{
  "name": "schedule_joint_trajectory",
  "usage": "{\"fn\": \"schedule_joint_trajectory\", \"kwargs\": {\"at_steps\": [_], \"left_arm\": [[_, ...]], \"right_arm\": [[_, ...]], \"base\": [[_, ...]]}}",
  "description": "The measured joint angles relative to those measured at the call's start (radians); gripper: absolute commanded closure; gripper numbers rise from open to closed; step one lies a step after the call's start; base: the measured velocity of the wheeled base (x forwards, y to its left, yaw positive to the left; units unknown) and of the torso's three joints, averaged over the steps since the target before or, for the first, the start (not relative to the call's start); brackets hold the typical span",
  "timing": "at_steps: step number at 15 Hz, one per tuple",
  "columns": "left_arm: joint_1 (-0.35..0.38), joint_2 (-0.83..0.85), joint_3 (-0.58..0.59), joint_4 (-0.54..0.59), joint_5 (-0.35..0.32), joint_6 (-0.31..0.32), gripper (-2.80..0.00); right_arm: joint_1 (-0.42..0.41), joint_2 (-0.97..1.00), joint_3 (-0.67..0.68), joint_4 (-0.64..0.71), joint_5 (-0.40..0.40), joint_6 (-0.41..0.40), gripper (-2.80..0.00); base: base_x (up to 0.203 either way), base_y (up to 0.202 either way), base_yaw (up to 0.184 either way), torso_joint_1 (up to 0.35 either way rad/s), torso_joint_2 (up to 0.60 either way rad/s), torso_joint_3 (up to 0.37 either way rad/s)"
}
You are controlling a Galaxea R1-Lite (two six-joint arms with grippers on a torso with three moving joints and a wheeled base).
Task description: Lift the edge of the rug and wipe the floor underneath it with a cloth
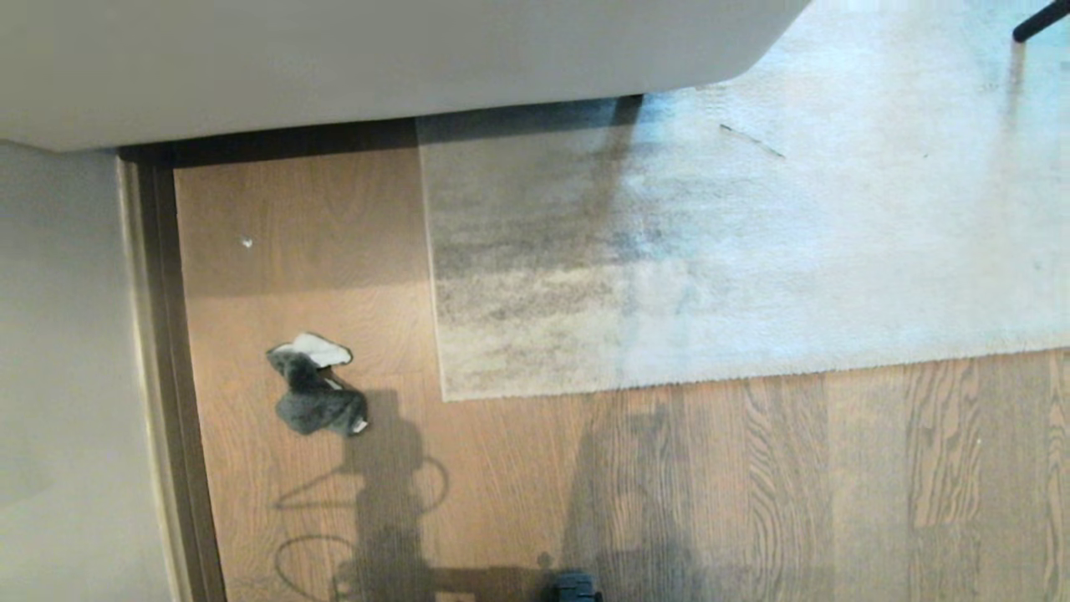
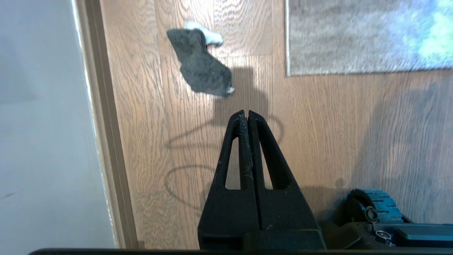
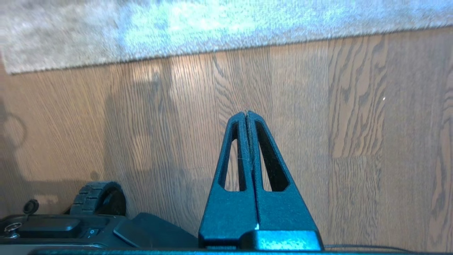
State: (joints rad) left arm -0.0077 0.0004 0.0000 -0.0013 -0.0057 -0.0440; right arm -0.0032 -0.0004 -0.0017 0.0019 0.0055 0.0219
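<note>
A crumpled grey cloth (image 1: 316,386) (image 2: 201,69) lies on the brown wood floor (image 1: 669,485), left of the rug. The pale grey rug (image 1: 710,251) lies flat, and its near edge (image 1: 752,374) (image 3: 212,54) meets its left border at a square corner (image 1: 445,395) (image 2: 287,73). My left gripper (image 2: 246,112) hangs shut and empty above the floor, short of the cloth. Over bare planks my right gripper (image 3: 246,113) is shut and empty too, short of the rug edge. Neither gripper appears in the head view.
A wall with a dark skirting strip (image 1: 171,376) runs down the left. A pale sofa or cabinet front (image 1: 376,58) overhangs the far side. The robot's base and wheel (image 2: 368,212) (image 3: 95,198) sit at the near edge. A dark furniture leg (image 1: 1041,21) stands on the far right.
</note>
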Motion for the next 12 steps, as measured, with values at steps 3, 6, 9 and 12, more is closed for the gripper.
{"fn": "schedule_joint_trajectory", "kwargs": {"at_steps": [3,6,9,12], "left_arm": [[0.0,0.0,0.0,0.0,0.0,-0.001,0.0],[0.0,0.0,0.0,0.0,0.0,-0.002,0.0],[0.0,0.0,0.0,0.0,-0.001,0.001,0.0],[0.0,0.0,0.0,0.0,0.0,-0.003,0.0]], "right_arm": [[0.0,0.0,0.0,0.0,0.0,0.0,0.0],[0.0,0.0,0.0,0.0,0.0,0.0,0.0],[0.0,0.0,0.0,0.0,0.0,0.0,0.0],[0.0,0.0,0.0,0.0,0.0,0.0,0.0]], "base": [[0.0,0.0,0.0,0.004,0.0,0.207],[0.0,0.0,0.0,0.002,0.0,0.2],[0.0,0.0,0.0,0.003,0.0,0.203],[0.0,0.0,0.0,0.002,0.0,0.201]]}}
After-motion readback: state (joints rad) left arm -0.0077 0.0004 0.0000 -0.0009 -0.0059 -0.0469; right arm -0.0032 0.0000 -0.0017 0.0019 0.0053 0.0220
